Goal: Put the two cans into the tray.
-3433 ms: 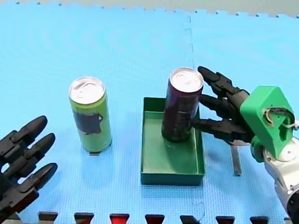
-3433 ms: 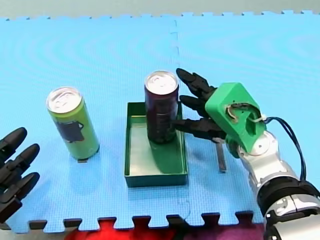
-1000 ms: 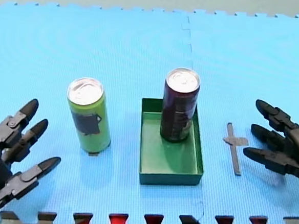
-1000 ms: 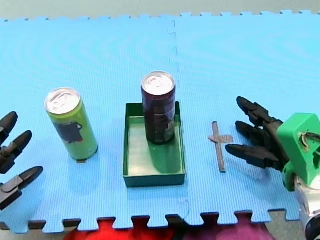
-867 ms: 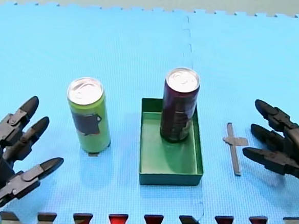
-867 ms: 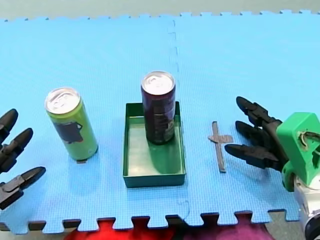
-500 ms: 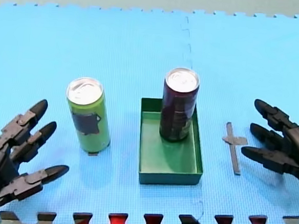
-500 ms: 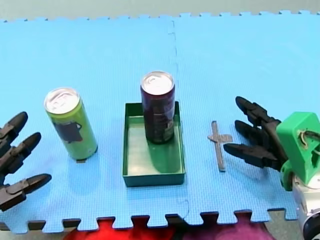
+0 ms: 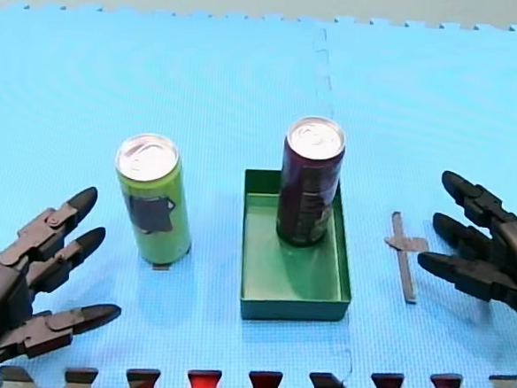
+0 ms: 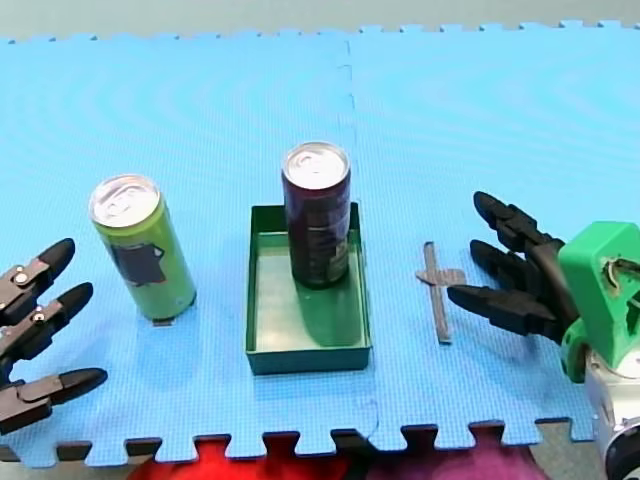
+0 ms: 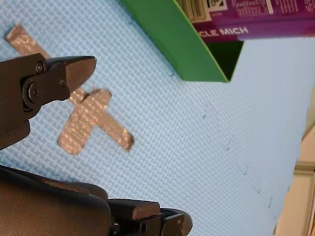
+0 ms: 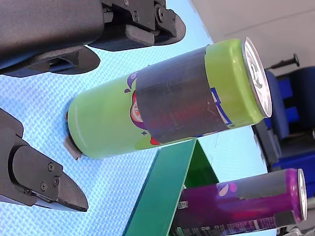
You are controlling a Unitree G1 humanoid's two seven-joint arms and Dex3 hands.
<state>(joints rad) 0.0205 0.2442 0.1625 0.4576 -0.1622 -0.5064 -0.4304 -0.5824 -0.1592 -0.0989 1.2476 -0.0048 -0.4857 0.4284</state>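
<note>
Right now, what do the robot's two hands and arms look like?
Both hands are black, with three jointed, tapered fingers. The left hand is at the near left corner of the blue mat, the right hand near its right edge. Behind the right hand sits a bright green housing, then a silver forearm.

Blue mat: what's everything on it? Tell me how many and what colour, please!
Mat: one, blue foam, under everything.
Tray: one, green, middle of the mat.
Purple can: one, dark purple, upright in the tray's far end.
Green can: one, lime with a dark patch, upright on the mat left of the tray.
Tape cross: one, grey, stuck right of the tray.
Left hand: one, black, near-left, holding nothing.
Right hand: one, black, right of the tape, holding nothing.
</note>
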